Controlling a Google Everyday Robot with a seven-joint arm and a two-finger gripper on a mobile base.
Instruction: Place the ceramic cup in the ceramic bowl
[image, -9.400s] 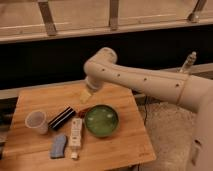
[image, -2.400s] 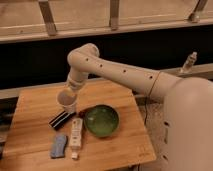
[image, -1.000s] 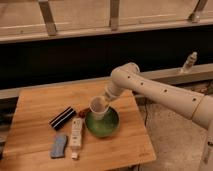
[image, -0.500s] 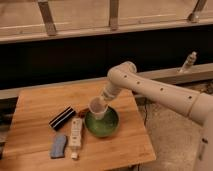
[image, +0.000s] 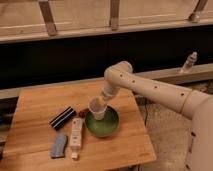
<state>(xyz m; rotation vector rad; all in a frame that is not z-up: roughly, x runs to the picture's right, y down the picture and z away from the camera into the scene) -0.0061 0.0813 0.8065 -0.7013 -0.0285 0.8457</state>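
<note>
While the gripper (image: 101, 98) is clamped on the ceramic cup (image: 96, 108), it hangs over the left rim of the ceramic bowl (image: 105, 126), a little right of the table's (image: 35, 107) centre. One cup, one bowl, one black bar (image: 62, 117), one white remote (image: 76, 132), one blue sponge (image: 58, 145).

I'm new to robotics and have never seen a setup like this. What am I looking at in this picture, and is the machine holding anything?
It is one view from above and in front of a wooden table. The white jointed tube is the robot's single arm; its gripper is shut on the ceramic cup, holding it over the far-left part of the ceramic bowl. I cannot tell whether the cup touches the bowl. Also on the table: a black bar, a white remote-like bar and a blue object.
</note>
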